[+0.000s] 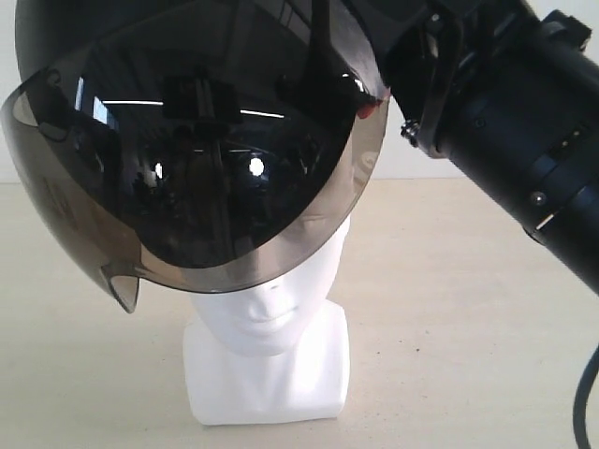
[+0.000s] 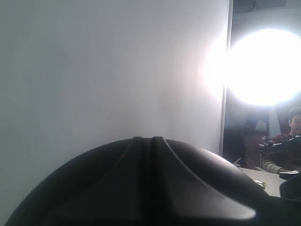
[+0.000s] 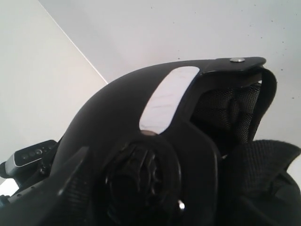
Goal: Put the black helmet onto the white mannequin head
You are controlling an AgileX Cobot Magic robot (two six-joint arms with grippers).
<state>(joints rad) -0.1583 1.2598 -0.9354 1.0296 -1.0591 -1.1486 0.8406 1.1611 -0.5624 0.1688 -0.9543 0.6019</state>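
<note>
The black helmet (image 1: 201,122) fills the upper left of the exterior view, tipped so that its lower edge drops toward the left. Its smoky visor (image 1: 187,224) hangs in front of the white mannequin head (image 1: 271,318) and covers the face down to about the nose. The crown of the head is hidden behind the visor, so I cannot tell whether the helmet rests on it or hangs just above it.

The pale surface (image 1: 468,355) spreads across the lower half of that view. The head stands upright on it at lower centre, on its blocky neck base.

My right arm (image 1: 524,122) comes in from the upper right, and my right claw (image 1: 416,70) is against the helmet's side edge. Its fingers do not show, so I cannot tell whether it is open or gripping.

My right wrist view is taken up by the helmet's side: the round pivot knob (image 3: 141,181), a pale strip (image 3: 169,101) on the shell, and the black padded lining (image 3: 225,113).

My left wrist view shows the ridged shell (image 2: 150,188) under a white wall. My left claw shows in no view.
</note>
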